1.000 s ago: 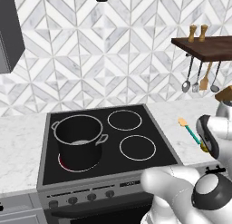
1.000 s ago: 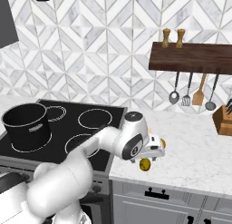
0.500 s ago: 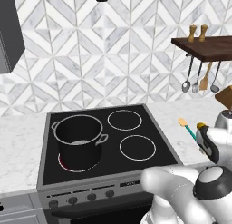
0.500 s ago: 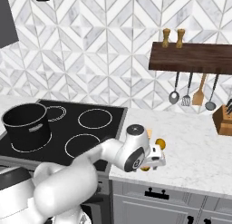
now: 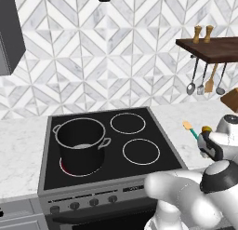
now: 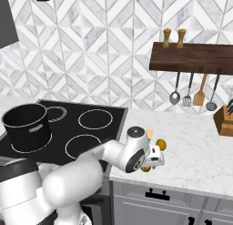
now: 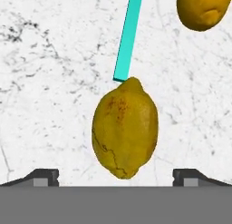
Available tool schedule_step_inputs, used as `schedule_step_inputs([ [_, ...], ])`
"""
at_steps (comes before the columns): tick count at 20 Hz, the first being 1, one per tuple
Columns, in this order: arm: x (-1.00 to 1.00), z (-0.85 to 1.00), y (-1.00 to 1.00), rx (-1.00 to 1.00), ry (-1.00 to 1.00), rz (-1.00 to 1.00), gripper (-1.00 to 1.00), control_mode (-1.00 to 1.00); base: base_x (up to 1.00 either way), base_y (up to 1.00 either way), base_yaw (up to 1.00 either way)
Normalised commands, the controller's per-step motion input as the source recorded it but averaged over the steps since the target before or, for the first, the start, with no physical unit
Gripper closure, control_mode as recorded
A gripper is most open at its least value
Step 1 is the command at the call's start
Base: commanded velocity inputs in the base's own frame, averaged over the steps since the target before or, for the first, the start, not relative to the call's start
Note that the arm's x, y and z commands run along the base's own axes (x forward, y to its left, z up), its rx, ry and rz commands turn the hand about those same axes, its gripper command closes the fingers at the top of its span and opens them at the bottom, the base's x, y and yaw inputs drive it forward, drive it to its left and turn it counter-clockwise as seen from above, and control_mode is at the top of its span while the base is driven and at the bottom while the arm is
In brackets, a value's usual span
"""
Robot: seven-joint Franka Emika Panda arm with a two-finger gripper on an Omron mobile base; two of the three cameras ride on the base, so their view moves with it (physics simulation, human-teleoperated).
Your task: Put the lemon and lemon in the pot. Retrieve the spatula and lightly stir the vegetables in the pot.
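In the hand view one yellow lemon [image 7: 125, 128] lies on the white marble counter right in front of my gripper [image 7: 115, 177]. The gripper is open, its two fingertips [image 7: 43, 177] wide apart on either side of the fruit and clear of it. The spatula's green handle [image 7: 128, 37] runs away from the lemon's far end. A second lemon [image 7: 204, 7] lies further off; in the right base view this lemon [image 6: 160, 144] shows just beyond the hand. The black pot [image 5: 81, 145] stands on the front left burner, well to the left of the hand, and the spatula [image 5: 189, 128] lies right of the stove.
The black cooktop [image 5: 139, 152] has bare burners beside the pot. A dark wooden shelf [image 6: 191, 58] on the wall carries two shakers, with ladles and a wooden utensil [image 6: 199, 94] hanging under it. A knife block [image 6: 224, 119] stands at the far right.
The arm has swung down and the hand has dropped lower over the counter onto the near lemon. The jaws have stayed open; the pot and lemons have not moved.
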Motion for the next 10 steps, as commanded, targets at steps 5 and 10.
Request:
schedule_step_inputs([
  [5, 0.25, -0.06, 0.0, 0.02, 0.0, 0.0, -1.0, -1.0, 0.0, 0.0, 0.0],
  [10, 0.0, -0.33, 0.0, 0.0, 0.0, -0.04, -1.0, -1.0, 0.0, 0.0, 0.0],
])
